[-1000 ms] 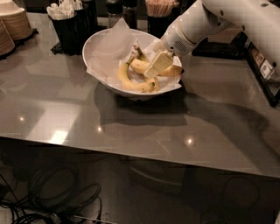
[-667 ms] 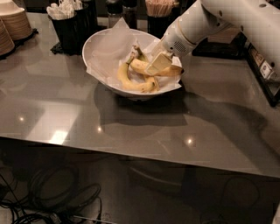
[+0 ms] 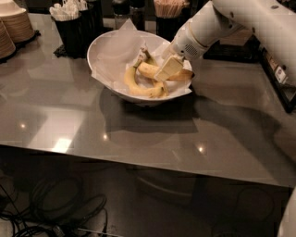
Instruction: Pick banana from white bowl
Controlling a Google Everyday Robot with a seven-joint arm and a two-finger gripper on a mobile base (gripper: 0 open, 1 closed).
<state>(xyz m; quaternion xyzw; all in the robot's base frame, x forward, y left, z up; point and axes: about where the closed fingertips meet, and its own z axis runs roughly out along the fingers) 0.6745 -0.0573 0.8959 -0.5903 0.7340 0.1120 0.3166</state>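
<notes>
Gripper (image 3: 169,69) right at the banana (image 3: 147,70) in the white bowl (image 3: 106,46), far edge of the tabletop (image 3: 138,139); its hold can't be told. Best lift straight up, sparing the curved bananas (image 3: 134,86).

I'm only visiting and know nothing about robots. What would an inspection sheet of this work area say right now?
Surface: glossy grey counter with lamp glare spots.
Job's things: white bowl, paper-lined, stands on the far half of the counter; the big banana lies inside it next to two thinner curved bananas.
Clutter: stack of tan paper bowls at far left; black holder of white items and a cup of wooden sticks behind the bowl.
Grippers: gripper is down in the bowl at the big banana, on a white arm reaching in from the right.
Cables: dark loops on the floor under the counter.
Surroundings: dim, nothing seen clearly.
</notes>
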